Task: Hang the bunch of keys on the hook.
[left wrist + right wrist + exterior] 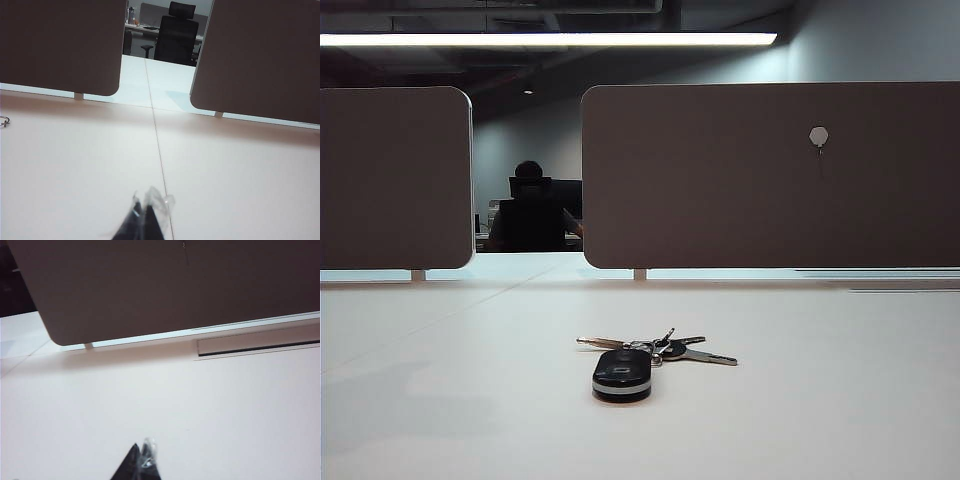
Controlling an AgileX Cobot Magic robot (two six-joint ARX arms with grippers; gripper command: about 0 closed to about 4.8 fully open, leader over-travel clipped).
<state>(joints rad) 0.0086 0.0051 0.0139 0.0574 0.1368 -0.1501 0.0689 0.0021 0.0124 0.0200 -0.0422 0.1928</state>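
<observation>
Nearest in each wrist view, a claw tip is seen: the left claw (145, 220) and the right claw (142, 462), both pinched closed on nothing and held low over the white table (840, 400). Neither arm shows in the exterior view, so both are judged to be parked short of the work, with the task not yet begun.

Ahead of the claws and between them, the bunch of keys (645, 358) lies flat on the table, its black fob (622, 374) turned toward the claws and the silver keys fanned out beyond it. Lying that flat, it offers little to grip from the side; the jaws would have to be opened first and brought down from above, probably across the fob.

Farther off, beyond the keys and on the right claw's side, the brown partition panel (740, 180) stands upright at the table's far edge. The hook (818, 137) is fixed high on it, well apart from the keys, so a lift and a long reach are called for.
</observation>
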